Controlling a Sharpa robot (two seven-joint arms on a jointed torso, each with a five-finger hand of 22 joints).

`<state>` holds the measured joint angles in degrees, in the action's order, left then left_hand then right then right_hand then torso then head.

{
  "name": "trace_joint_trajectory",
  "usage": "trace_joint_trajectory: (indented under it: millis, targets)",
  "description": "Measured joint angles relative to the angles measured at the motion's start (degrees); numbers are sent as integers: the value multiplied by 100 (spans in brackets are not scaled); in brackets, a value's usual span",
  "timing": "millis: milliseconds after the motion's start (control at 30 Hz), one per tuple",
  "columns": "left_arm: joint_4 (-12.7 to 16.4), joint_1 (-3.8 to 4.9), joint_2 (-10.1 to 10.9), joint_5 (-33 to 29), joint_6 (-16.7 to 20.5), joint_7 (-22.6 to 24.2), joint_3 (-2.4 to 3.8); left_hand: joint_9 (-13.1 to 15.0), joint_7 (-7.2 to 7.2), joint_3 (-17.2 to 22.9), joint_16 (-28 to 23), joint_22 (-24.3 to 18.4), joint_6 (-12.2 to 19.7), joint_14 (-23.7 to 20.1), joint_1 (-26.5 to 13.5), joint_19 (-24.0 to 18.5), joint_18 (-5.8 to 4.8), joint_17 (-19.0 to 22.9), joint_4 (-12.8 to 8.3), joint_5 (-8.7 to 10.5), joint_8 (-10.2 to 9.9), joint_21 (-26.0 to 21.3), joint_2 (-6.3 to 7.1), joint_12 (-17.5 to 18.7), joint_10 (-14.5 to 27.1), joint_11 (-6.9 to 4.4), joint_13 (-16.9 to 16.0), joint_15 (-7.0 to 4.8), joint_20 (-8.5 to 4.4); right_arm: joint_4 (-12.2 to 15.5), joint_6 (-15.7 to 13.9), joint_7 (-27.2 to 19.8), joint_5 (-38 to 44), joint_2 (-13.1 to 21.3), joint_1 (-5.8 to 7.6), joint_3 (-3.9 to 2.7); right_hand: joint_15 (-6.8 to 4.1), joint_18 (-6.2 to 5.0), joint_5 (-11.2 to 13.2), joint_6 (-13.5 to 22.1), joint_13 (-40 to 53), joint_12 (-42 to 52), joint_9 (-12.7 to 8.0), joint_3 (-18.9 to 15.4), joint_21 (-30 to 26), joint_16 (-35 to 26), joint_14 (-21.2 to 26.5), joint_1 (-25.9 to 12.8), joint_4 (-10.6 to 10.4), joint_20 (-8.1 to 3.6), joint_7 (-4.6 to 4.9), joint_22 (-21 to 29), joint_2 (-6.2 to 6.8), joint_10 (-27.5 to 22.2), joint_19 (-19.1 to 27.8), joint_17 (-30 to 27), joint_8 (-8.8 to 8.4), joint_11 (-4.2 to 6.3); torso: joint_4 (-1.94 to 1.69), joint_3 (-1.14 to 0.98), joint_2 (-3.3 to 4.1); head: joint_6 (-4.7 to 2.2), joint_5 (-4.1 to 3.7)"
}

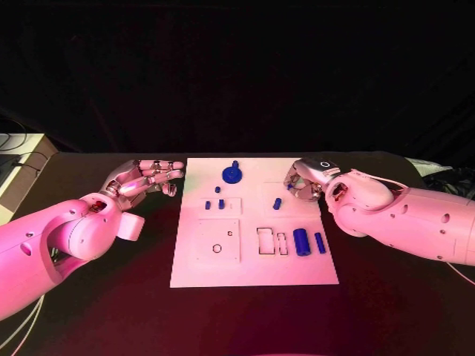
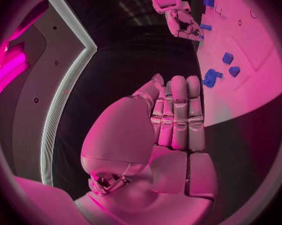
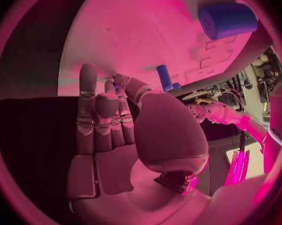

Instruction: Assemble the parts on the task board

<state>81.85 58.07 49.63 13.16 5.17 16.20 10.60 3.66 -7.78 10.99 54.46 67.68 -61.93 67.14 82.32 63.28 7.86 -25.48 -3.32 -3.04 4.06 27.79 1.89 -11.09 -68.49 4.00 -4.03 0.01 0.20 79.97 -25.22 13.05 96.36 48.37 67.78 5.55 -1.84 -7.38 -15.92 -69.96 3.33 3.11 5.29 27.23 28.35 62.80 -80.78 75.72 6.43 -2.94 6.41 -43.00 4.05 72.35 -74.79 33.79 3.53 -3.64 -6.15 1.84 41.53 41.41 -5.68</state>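
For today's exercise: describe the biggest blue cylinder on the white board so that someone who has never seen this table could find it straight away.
Start at the white task board in the middle of the black table and go to the edge nearest the right hand. There, two blue cylinders lie side by side next to two empty rectangular slots. The large blue cylinder is the thick one beside the slots; the thin blue cylinder lies nearer the board's edge.

**Left hand raised, holding nothing; right hand low, holding a small blue piece**

The left arm enters from the lower left of the head view; its left hand (image 1: pixel 147 178) sits left of centre, fingers apart, nothing in them. The right arm enters from the right edge; its right hand (image 1: pixel 307 178) sits right of centre, fingers loosely bent, a small blue piece held.
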Motion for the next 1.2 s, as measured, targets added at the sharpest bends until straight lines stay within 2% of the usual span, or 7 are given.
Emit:
trace_joint_trajectory:
  millis: [300,567,733,867,1000,1200]
  targets:
    - [-80,-25,-7,0,2,-1,0,0,-21,0,0,7,21,0,0,0,0,-5,0,0,0,-22,0,0,0,0,5,0,0,556,-73,-20,-392,295,250,-67,0,0,22,-1,3,-1,-24,-8,-262,0,0,0,8,19,-1,-307,0,0,-96,7,-2,0,29,5,-34,-13,35]
    - [-111,-37,-41,0,3,-4,-2,0,-2,0,0,7,41,0,0,0,0,-5,0,0,0,-22,0,0,0,0,5,0,0,1021,-158,-68,-622,383,298,-71,0,-1,33,-1,3,-16,-28,-10,-446,0,0,7,8,17,-1,-524,-6,0,-138,24,-15,0,47,35,-83,1,132]
    - [-108,-40,-66,0,7,-7,-2,0,-2,0,0,6,41,0,0,0,0,-5,0,0,0,-22,0,0,0,0,5,0,0,1283,-184,-106,-685,297,236,-66,0,-2,44,-1,3,-16,-27,-18,-531,0,0,7,14,36,-1,-622,-6,0,-159,29,-1,0,58,55,-105,16,207]
    - [-72,-69,-100,-1,17,-8,-2,0,-23,0,0,13,62,0,0,0,0,-4,0,0,0,-22,0,0,21,21,4,0,0,1433,-198,-141,-676,124,108,-42,0,-2,53,0,2,7,-27,-19,-625,-1,-1,7,15,15,-1,-715,-6,0,-181,29,-1,0,69,81,-118,37,283]
    - [-58,-87,-133,-2,36,-5,-2,0,-23,0,0,12,62,0,0,16,0,-4,0,0,0,-22,0,0,21,21,4,0,17,1456,-212,-183,-571,-115,-20,4,0,-3,55,1,-1,7,-28,-26,-683,-1,-1,7,21,27,-1,-793,-6,0,-211,29,-1,0,78,111,-130,86,401]
    - [-49,-91,-164,-5,74,2,-1,0,-23,0,0,12,62,0,0,21,0,-4,0,0,0,-44,0,0,20,21,4,0,21,1429,-219,-213,-338,-417,-196,60,0,-4,66,2,-2,7,-29,-27,-789,-1,-1,8,21,29,-1,-909,-5,0,-250,29,-1,0,77,132,-148,175,577]
